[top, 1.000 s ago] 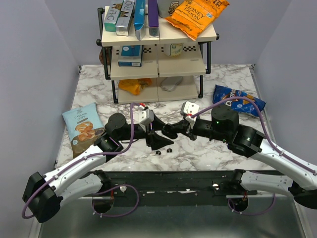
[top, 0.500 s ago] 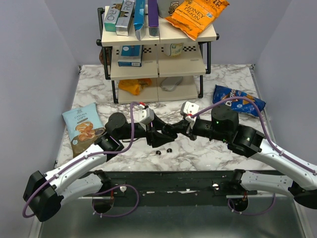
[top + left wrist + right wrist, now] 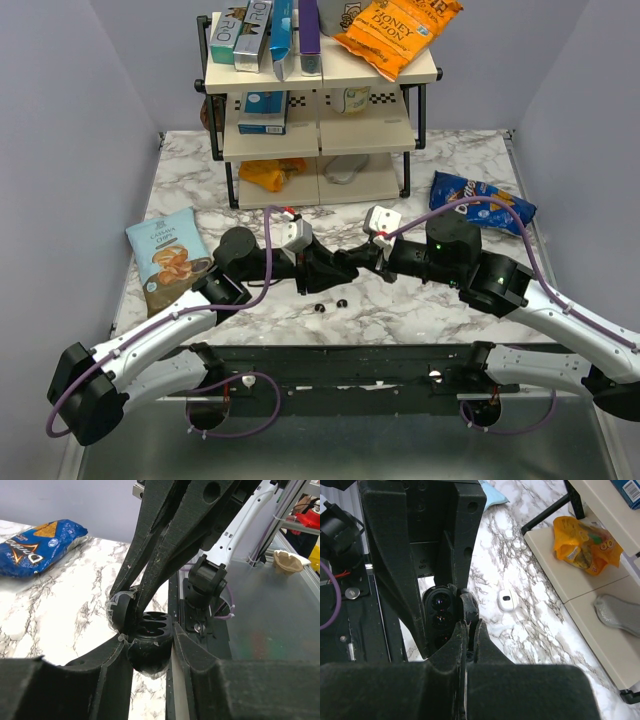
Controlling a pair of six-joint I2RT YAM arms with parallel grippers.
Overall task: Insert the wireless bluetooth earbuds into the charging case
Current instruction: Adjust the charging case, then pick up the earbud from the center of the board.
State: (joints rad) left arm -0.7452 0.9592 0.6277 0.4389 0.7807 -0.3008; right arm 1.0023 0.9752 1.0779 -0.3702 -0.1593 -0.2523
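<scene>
**Left wrist view:** the left hand (image 3: pixel 150 647) is clamping the lower shell of the charging case (image 3: pixel 149 630), which is lying open with two wells showing. The right hand (image 3: pixel 129 596), fingers closed, is pinching its raised lid.

**Top view only:** the wireless bluetooth earbuds (image 3: pixel 319 307) are lying on the marble table (image 3: pixel 420 300), just nearer than both hands.

**Beyond:** a snack-laden shelf rack (image 3: pixel 318 110) is standing against grey walls (image 3: pixel 80 80).
</scene>
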